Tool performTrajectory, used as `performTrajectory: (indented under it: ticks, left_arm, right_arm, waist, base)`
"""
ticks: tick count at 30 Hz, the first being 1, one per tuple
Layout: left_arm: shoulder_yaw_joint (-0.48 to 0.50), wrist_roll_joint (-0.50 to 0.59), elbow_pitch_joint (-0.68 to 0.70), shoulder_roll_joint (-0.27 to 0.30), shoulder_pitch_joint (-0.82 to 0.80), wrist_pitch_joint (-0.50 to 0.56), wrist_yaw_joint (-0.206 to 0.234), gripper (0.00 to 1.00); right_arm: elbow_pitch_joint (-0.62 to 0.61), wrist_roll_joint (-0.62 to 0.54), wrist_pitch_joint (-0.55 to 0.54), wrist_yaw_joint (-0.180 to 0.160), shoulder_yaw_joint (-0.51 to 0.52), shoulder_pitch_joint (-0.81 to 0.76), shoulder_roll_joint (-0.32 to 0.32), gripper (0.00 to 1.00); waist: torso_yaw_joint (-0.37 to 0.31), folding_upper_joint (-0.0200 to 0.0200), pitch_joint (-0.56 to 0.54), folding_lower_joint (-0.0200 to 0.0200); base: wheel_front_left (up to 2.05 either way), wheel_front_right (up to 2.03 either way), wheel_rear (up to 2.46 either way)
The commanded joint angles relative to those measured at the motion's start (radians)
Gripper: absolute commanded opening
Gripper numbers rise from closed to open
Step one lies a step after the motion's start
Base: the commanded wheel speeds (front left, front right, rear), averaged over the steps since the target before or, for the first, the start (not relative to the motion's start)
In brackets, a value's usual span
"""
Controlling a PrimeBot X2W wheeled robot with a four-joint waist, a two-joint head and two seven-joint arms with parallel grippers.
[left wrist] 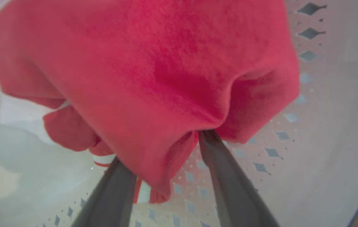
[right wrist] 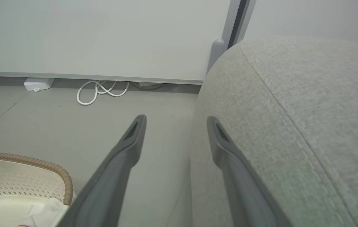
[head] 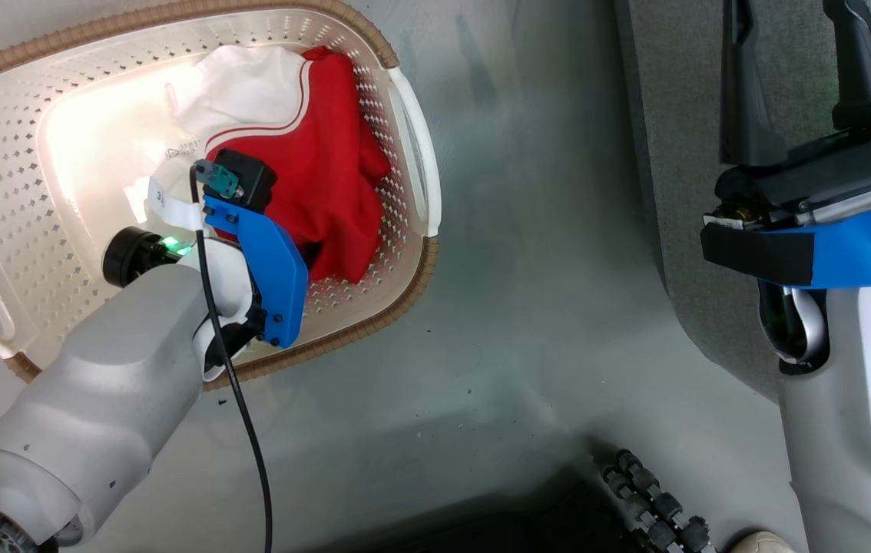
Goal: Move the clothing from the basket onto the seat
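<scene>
Left gripper [left wrist: 163, 148]: down inside the basket [head: 13, 146], fingers [left wrist: 229, 179] drawn partway in on a bunch of red fabric, tips buried in it.
Right gripper [right wrist: 176, 118]: spread wide, holding nothing, raised beside the seat's rounded edge.
Clothing [head: 320, 153]: crumpled in the basket's right half against the perforated wall, red with a white panel and thin white stripes.
Basket: cream, brown rim, standing on the floor [head: 551, 307] left of the seat, apart from it.
Seat [right wrist: 292, 110]: grey fabric, rounded corner, stitched seam running across the top.
Cable [right wrist: 98, 91]: white, looped on the floor at the foot of the wall.
</scene>
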State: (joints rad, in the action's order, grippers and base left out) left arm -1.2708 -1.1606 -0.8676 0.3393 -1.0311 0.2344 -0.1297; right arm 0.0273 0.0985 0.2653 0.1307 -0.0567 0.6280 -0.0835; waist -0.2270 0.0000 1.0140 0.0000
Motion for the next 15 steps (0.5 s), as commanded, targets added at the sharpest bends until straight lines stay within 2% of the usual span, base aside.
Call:
performTrajectory:
  ticks: [1, 15]
  left_arm:
    - [-0.001, -0.006, 0.006, 0.009, -0.017, -0.004, -0.001, 0.0]
    - [-0.011, -0.008, 0.064, 0.002, 0.0, -0.035, -0.001, 0.0]
  right_arm:
    - [0.015, 0.009, -0.002, 0.0, 0.002, 0.007, 0.004, 1.0]
    - [0.03, 0.009, -0.001, 0.0, 0.01, 0.001, -0.003, 1.0]
  waist:
    - [0.0, 0.0, 0.0, 0.0]
    - [0.018, 0.0, -0.043, 0.0]
  base:
    - [0.0, 0.0, 0.0]
    - [0.0, 0.0, 0.0]
